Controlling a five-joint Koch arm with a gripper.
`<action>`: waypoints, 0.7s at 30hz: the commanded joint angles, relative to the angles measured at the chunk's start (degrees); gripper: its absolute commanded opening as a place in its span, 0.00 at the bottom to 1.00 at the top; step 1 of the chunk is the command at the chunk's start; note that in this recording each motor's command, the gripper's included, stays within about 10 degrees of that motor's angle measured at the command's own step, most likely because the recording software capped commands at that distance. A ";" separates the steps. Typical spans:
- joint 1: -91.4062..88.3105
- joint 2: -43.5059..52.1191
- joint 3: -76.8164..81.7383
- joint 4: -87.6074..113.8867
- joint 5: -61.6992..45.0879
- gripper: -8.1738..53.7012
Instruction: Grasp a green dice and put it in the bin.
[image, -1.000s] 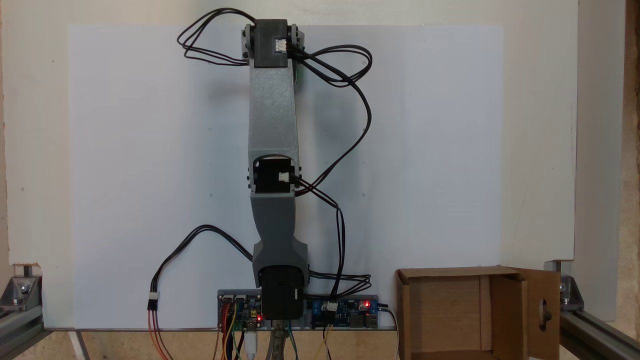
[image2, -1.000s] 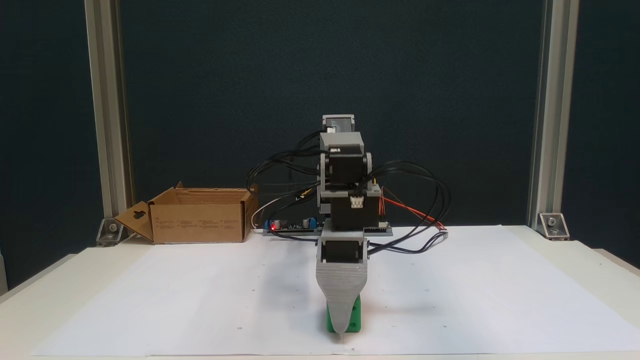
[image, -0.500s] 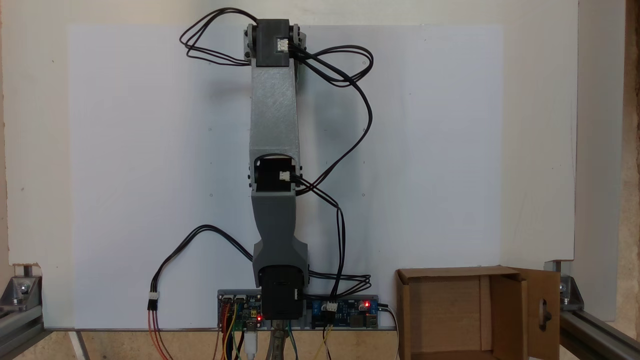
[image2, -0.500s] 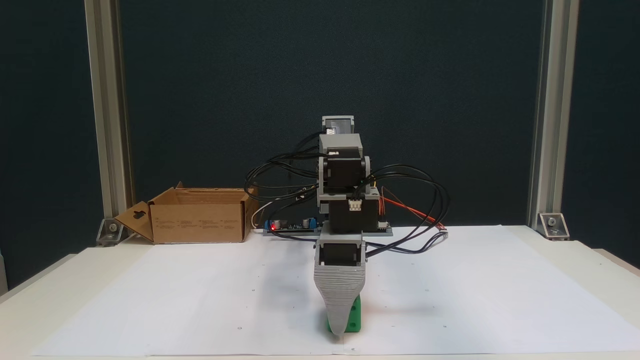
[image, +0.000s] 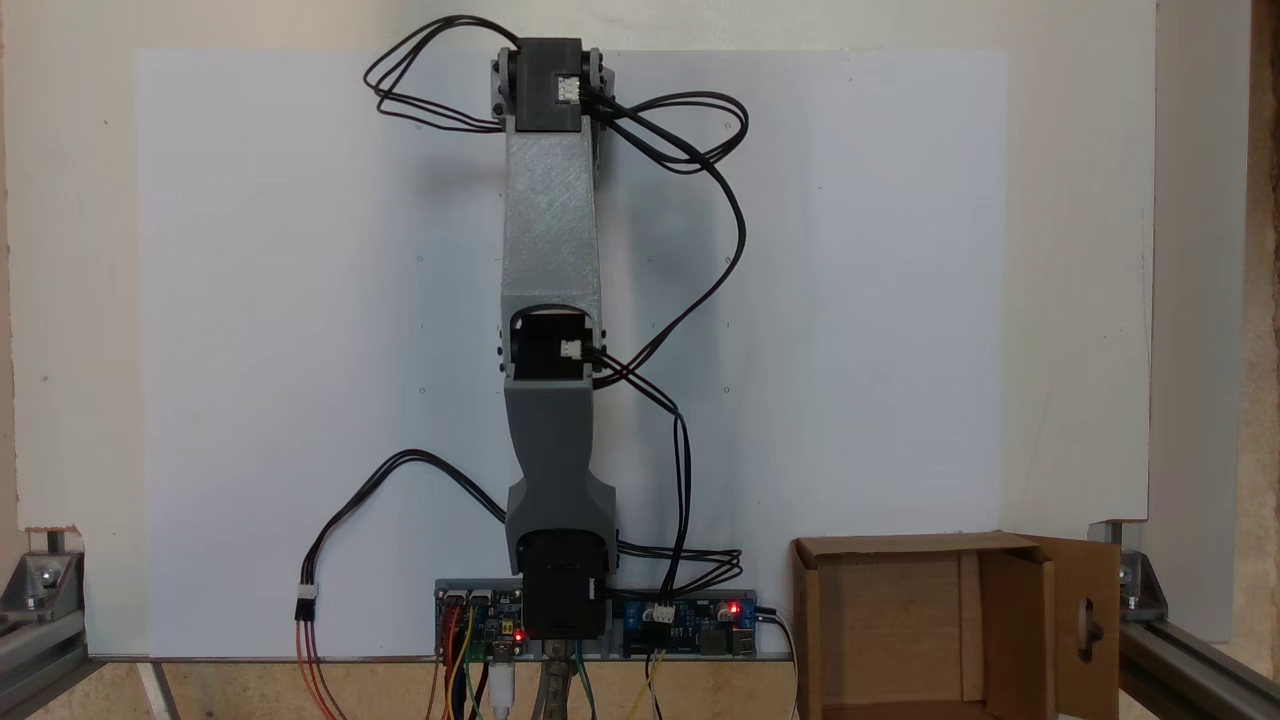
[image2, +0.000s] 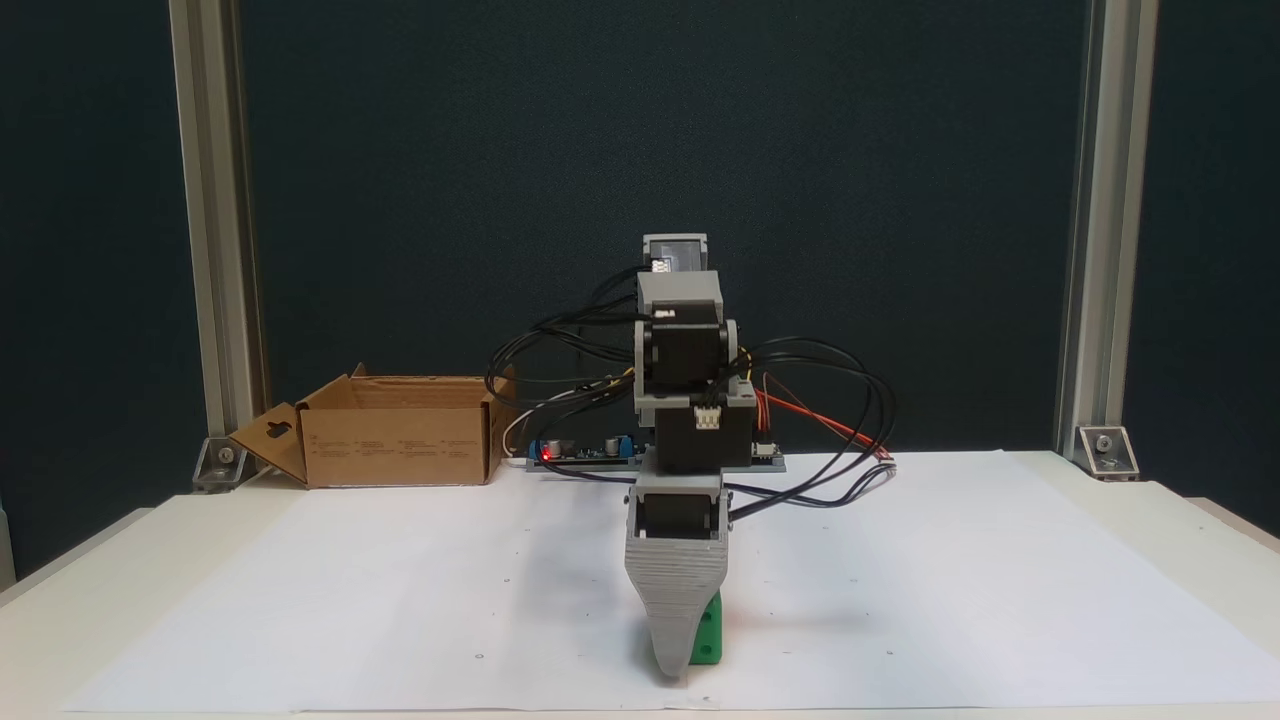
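the arm (image: 550, 230) stretched straight out from its base across the white paper (image: 250, 300) in the fixed view from above. in the fixed view from the front the gripper (image2: 676, 670) pointed down with its grey front jaw low over the paper, its tip at or just above the sheet. the green dice (image2: 708, 634) sat on the paper right behind that jaw, showing at its right edge. the two jaws lay one behind the other, so whether the pincer was wide, narrow or closed on the dice could not be told. the cardboard bin (image2: 400, 440) stood well apart, near the base, at the back left in that view, its slotted flap (image2: 268, 438) folded outward.
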 joint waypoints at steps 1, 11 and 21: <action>0.35 0.88 -3.34 -0.26 1.93 0.80; 0.44 0.79 -3.34 -0.97 1.93 0.80; 0.70 0.70 -3.34 -1.49 1.93 0.80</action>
